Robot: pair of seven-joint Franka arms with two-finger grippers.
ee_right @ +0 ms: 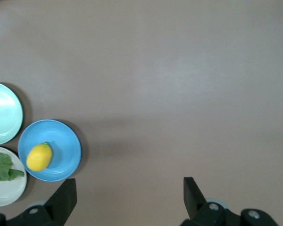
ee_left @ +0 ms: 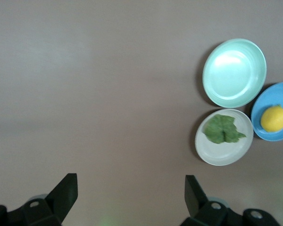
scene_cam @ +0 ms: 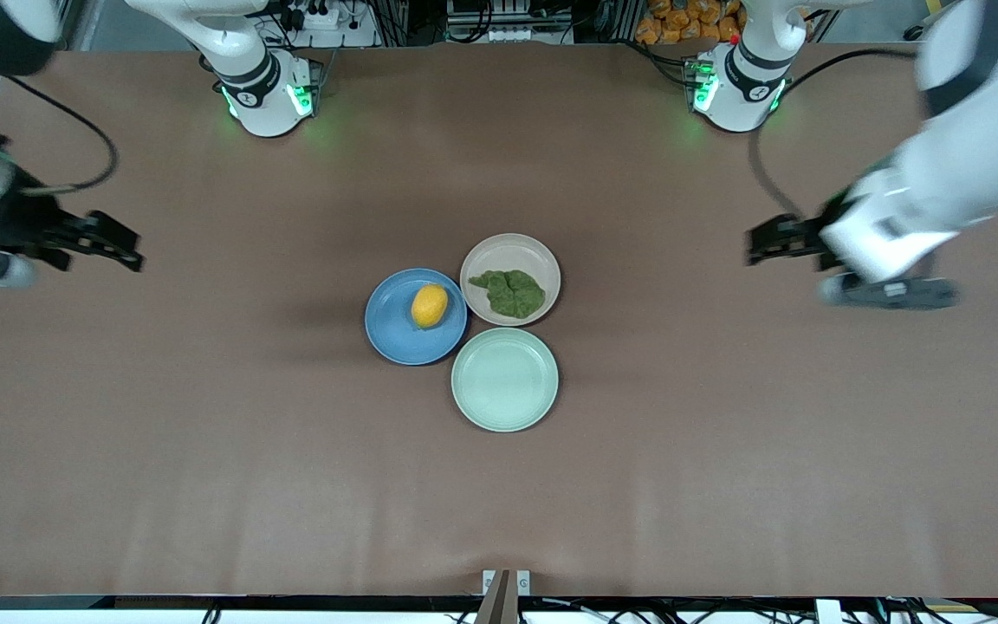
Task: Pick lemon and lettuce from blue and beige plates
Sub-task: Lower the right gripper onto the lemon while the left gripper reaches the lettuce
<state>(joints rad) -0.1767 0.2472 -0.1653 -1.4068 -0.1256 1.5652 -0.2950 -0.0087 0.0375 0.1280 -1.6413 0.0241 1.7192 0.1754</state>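
Lemon: I see the lemon (scene_cam: 429,306) lying on the blue plate (scene_cam: 395,334), a little off the plate's middle toward the beige plate; it also shows in the left wrist view (ee_left: 274,118) and the right wrist view (ee_right: 39,157).
Lettuce: the lettuce (scene_cam: 509,292) lies flat in the beige plate (scene_cam: 512,250), covering part of its floor.
Plates: blue plate and beige plate sit touching near the middle of the tabletop (scene_cam: 204,433), well away from every edge and corner; the blue one lies toward the right arm's end, the beige one slightly farther from the front camera.
Mint-green plate: the mint-green plate (scene_cam: 504,379) sits just beside both, nearer the front edge, with nothing in it.
Left pincer: my left pincer (scene_cam: 754,247) hangs over bare tabletop near the left arm's end edge, well apart from the plates; its fingers (ee_left: 66,190) are spread wide with nothing between them.
Right pincer: my right pincer (scene_cam: 128,249) hangs over bare tabletop near the right arm's end edge, also well apart from the plates; its fingers (ee_right: 65,195) are spread wide and hold nothing.
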